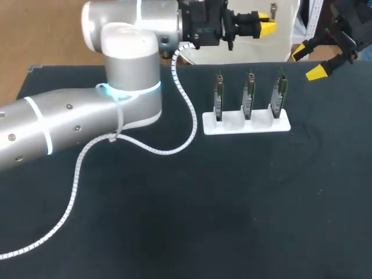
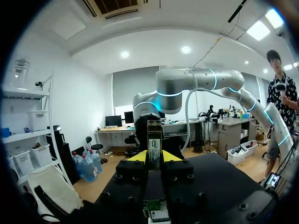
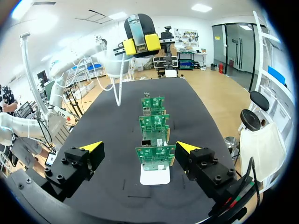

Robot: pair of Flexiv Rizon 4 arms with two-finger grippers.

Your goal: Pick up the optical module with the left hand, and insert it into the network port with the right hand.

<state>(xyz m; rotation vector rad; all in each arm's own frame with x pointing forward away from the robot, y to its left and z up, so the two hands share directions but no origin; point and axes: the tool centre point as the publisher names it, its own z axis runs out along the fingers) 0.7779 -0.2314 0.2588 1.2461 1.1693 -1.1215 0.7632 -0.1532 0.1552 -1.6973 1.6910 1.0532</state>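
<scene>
Rack (image 1: 246, 125) w/ 3 upright boards (image 1: 249, 96) on table (image 1: 232, 203), R of ctr

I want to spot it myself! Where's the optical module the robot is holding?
Find the big silver left arm over the black table. At its end, past the white rack of three green boards, sits the left gripper. The optical module is the slim grey bar pinched between its yellow tips, not standing in the rack.
</scene>
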